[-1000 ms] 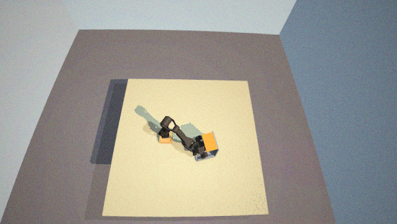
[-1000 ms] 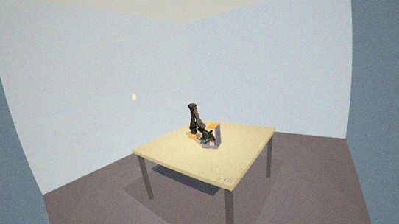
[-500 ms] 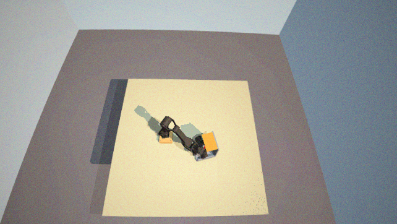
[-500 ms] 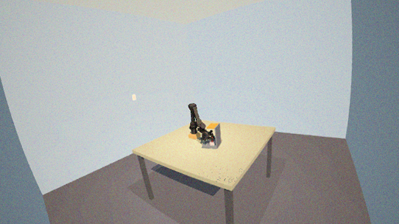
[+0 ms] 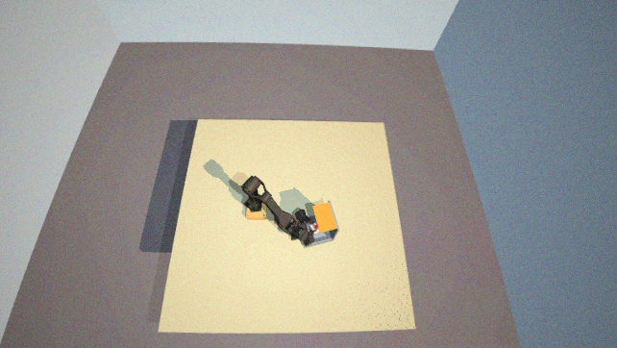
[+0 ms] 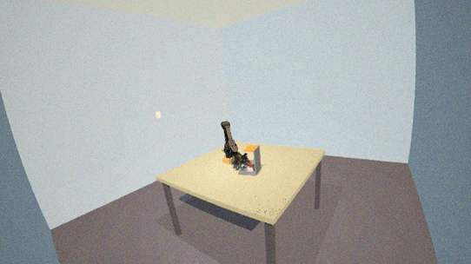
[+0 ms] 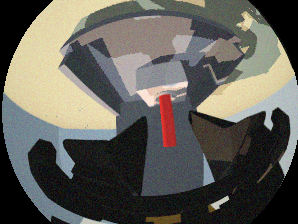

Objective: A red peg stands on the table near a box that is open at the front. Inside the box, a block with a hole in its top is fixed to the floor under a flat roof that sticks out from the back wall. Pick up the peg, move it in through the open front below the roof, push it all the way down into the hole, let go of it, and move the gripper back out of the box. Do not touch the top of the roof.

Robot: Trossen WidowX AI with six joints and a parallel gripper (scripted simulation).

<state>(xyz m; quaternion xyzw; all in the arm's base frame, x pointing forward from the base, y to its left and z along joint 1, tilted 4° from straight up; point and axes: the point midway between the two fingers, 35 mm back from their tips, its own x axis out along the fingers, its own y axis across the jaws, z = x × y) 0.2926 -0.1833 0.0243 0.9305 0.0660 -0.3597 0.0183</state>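
Note:
The red peg stands in the hole in the top of the pale block, inside the grey box. Part of the peg shows above the block; how deep it sits I cannot tell. The flat orange roof is above it. My gripper is open, at the open front of the box and below roof height. Its two fingers are apart, with a gap on each side of the peg in the wrist view, and they do not hold it.
The box's side walls rise on either side of the block. The arm reaches from its orange base to the box front. All stand on the pale yellow table.

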